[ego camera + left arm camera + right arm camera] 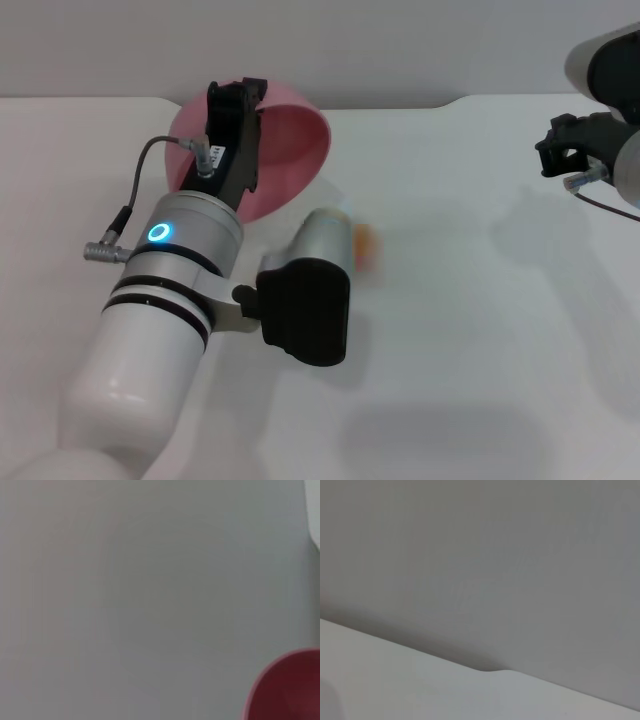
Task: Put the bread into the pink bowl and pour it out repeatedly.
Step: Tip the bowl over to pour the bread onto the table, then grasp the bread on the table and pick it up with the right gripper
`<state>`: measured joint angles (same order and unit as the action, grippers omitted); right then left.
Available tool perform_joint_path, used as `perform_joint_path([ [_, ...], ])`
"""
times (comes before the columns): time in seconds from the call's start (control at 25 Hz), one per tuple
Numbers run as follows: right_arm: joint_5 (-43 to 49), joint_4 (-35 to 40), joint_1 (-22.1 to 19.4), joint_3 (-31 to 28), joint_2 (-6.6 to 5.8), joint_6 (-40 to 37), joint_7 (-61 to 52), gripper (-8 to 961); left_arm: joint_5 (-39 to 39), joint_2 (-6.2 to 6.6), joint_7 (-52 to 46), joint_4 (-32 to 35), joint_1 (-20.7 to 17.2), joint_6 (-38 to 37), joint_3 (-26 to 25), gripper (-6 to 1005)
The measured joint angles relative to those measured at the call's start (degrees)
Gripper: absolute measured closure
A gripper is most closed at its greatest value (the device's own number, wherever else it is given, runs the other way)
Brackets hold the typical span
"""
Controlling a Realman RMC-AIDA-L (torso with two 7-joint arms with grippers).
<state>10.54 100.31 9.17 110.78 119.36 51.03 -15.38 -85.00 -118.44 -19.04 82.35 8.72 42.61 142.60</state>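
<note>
Left gripper (235, 100) tips pink bowl (290, 150); bread (366, 245) only in head view.

The glossy pink bowl (290, 150) is tipped on its side; the bread (366, 246) shows as an orange sliver nearby.

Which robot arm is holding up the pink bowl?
The left arm. Its pincer grips the pink bowl, which is tipped on its side above the table. The right pincer waits far off at the right edge, holding nothing.

Left end effector (232, 100) extended forward at the left, right end effector (560, 150) raised far right.
</note>
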Motion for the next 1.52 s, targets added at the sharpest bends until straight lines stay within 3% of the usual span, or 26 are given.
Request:
perform_joint_path([
  [0.32, 0.0, -0.4, 0.0, 0.0, 0.00, 0.0, 0.0, 955, 4.1, 0.01, -9.6, 2.1, 0.7, -0.5, -2.1, 950],
  [0.52, -0.7, -1.5, 0.2, 0.0, -0.01, -0.2, -0.1, 954, 8.0, -0.03, -28.7, 3.1, 1.3, -0.2, -4.3, 950],
  [0.76, -1.2, -1.6, 0.3, 0.0, -0.01, 0.0, 0.0, 954, 15.9, 0.37, -44.4, 7.1, -0.1, -3.3, -8.2, 950],
  [0.92, -1.5, -2.0, 0.4, 0.1, -0.01, 0.0, 0.0, 954, 22.3, 0.44, -53.7, 7.6, -2.6, -14.7, -14.4, 951],
  [1.0, -2.0, -2.5, 0.5, 0.1, -0.01, -0.1, 0.0, 955, 26.6, 0.51, -57.2, 6.0, -3.4, -24.4, -19.1, 951],
  [1.04, -2.0, -2.5, 0.5, 0.1, -0.01, -0.1, 0.0, 955, 26.6, 0.51, -57.2, 6.0, -3.4, -24.4, -19.1, 951],
  [1.08, -2.2, -2.7, 0.6, 0.1, -0.02, -0.1, 0.0, 955, 32.6, 0.53, -58.9, 2.2, -3.8, -37.8, -25.2, 951],
  [1.2, -3.1, -3.3, 1.0, 0.2, -0.09, -0.1, 0.4, 955, 37.2, 0.54, -58.8, -2.8, -3.2, -48.4, -30.1, 951],
  [1.52, -6.6, -4.5, 1.9, 0.1, -0.25, -0.4, 3.1, 955, 44.5, 0.44, -58.9, -10.5, -3.4, -63.2, -38.5, 951],
])
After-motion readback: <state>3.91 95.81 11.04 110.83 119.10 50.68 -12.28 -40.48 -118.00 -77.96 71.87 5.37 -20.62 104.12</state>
